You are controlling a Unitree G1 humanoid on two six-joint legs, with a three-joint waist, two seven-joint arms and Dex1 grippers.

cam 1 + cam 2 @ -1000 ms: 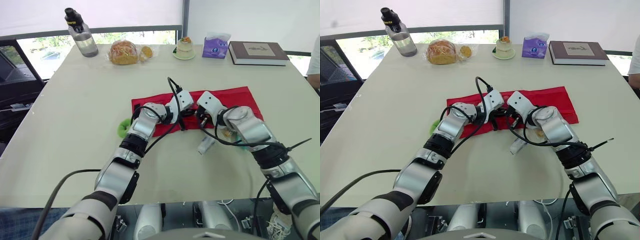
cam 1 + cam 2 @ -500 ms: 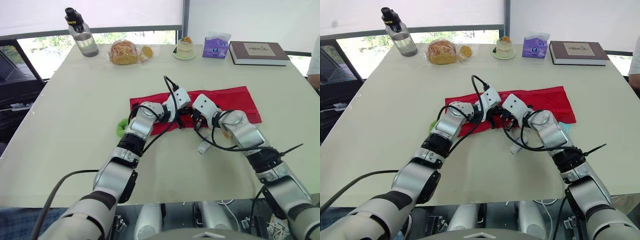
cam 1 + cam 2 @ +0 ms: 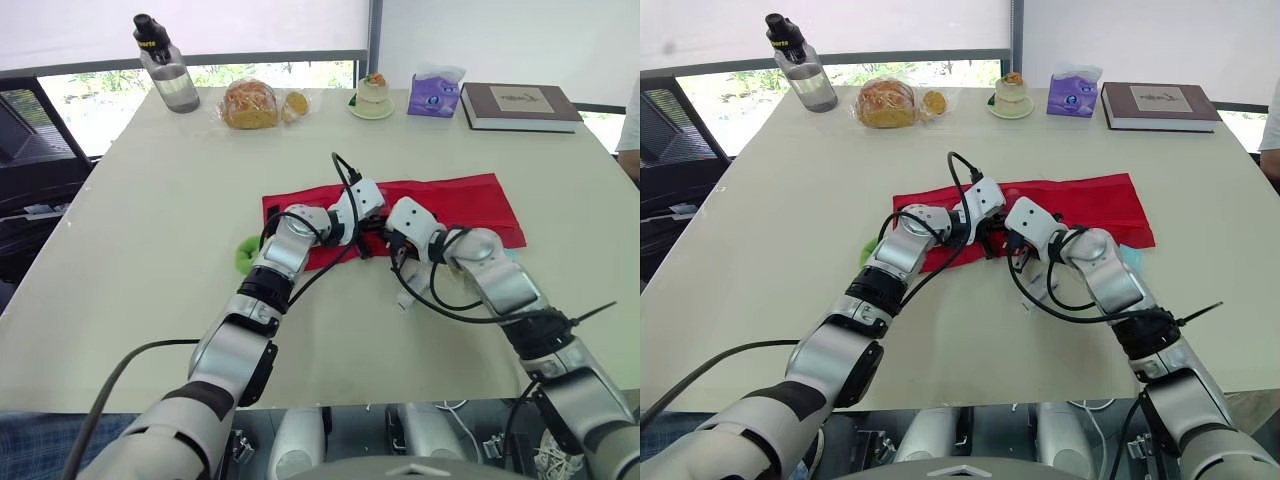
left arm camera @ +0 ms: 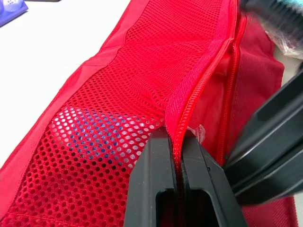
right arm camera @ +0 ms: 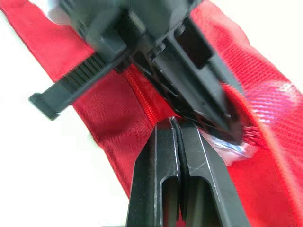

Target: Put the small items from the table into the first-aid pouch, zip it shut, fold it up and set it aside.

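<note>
My left gripper (image 4: 176, 136) is pinched on the zipper edge of the red first-aid pouch (image 3: 470, 195), mid-table. My right gripper (image 5: 176, 124) crowds it, fingers pressed together at the fabric. A white packet (image 3: 408, 295) lies under my right arm and a green item (image 3: 245, 255) beside my left. Water bottle (image 3: 165, 75), bagged bread (image 3: 248, 103), tissue pack (image 3: 432, 92) and book (image 3: 518, 103) line the far edge, their print unreadable.

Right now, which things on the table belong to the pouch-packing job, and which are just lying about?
Job: red pouch, white packet, green item at the pouch's left end.

Lying about: water bottle, bagged bread, plated dessert, tissue pack, book.
</note>
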